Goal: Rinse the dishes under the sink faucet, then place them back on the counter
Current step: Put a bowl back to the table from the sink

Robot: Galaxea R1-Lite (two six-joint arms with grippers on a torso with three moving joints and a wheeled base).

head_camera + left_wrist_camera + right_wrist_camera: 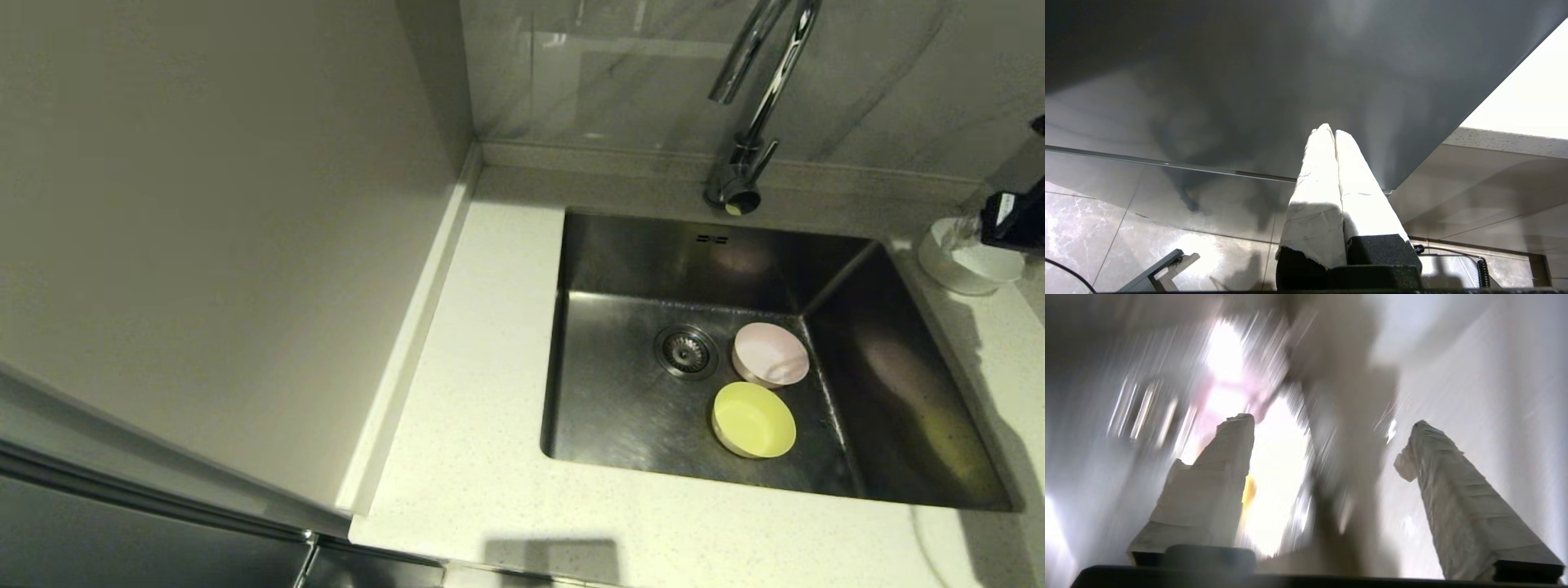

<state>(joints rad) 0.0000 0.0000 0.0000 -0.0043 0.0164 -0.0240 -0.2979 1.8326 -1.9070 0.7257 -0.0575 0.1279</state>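
The pale pink bowl [770, 354] and the pale yellow bowl [753, 420] lie side by side on the floor of the steel sink [612, 416], to the right of the drain strainer [686, 351]. The white bowl [968, 260] stands on the counter [490, 367] past the sink's far right corner. My right gripper [1011, 217] hovers at that bowl's right rim. In its wrist view, the right gripper [1331, 420] is open, fingers wide apart. The chrome faucet [763, 90] rises behind the sink, with no water showing. My left gripper [1331, 130] is shut and empty, low beside the cabinet.
A tall grey panel [204, 229] walls off the counter's left side, with a low raised strip [412, 343] along its foot. Grey marble-look wall panels [620, 73] stand behind the faucet. A faint shadow [927, 543] lies on the counter at the front right.
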